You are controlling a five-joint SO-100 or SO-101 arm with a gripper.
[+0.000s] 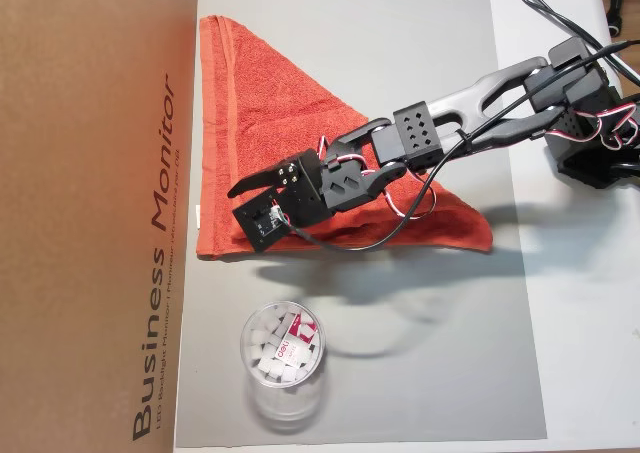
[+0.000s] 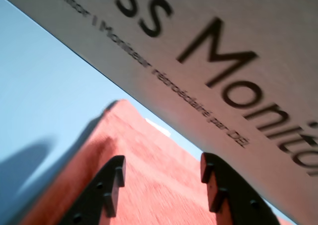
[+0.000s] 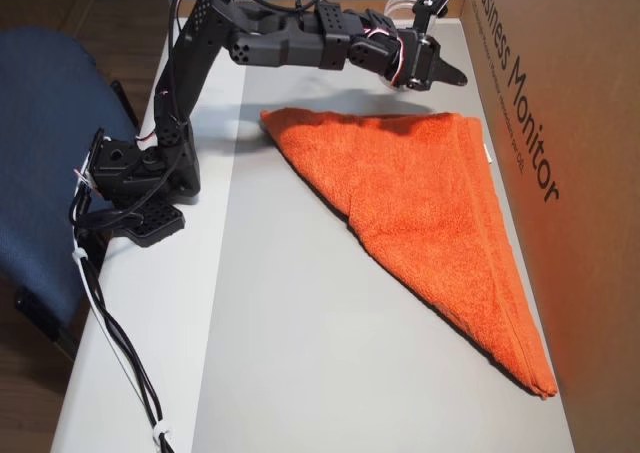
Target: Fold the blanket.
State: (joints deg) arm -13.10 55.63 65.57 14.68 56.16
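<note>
- A brown cardboard box [image 1: 90, 213] stood along the left edge of the grey mat [image 1: 400, 353] in an overhead view; its side carried black print reading "Business Monitor", with a smaller, blurred line beneath that could not be read in full.
- In the wrist view the same lettering [image 2: 218, 61] ran large across the box face, showing "Monit" and part of a smaller line.
- The blanket [image 1: 270, 143], an orange-red terry cloth with a looped, nubby pile, lay on the mat folded into a triangle, one long edge running beside the box.
- A flat hemmed band ran along that edge, and a small white tag [image 3: 488, 154] showed at the hem next to the box.
- The gripper [image 1: 240, 201], black plastic with bolt holes, hung above the lower left part of the blanket, pointing toward the box.
- Its jaws stood apart with nothing between them; in the wrist view both fingertips [image 2: 115, 171] framed bare red cloth.
- A clear plastic cup [image 1: 282, 358] stood on the mat below the blanket, apart from it, holding small white pieces and a red-and-white label whose print was too small to read.
- Red, white and black wires ran along the arm [image 3: 270, 43].
</note>
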